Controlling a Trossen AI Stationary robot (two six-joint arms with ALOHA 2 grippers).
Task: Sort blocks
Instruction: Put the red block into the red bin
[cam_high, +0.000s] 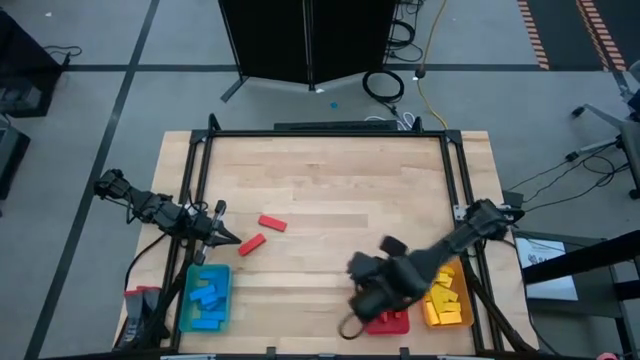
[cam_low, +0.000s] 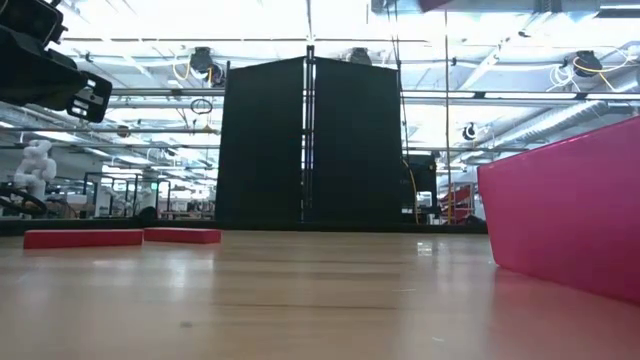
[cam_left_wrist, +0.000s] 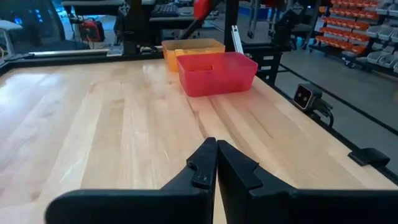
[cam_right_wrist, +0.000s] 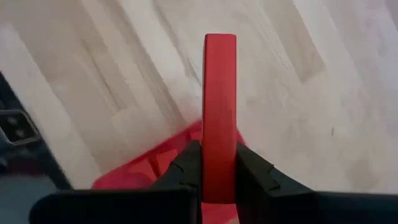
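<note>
Right arm hides most of red tray (cam_high: 398, 322); its contents unreadable.

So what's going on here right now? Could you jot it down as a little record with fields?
right tool: shut on a red block, above the red tray
left tool: shut, empty, at the table's left edge
loose on table: two red blocks
blue tray: blue blocks inside
yellow tray: yellow blocks inside
table: light wood
</note>
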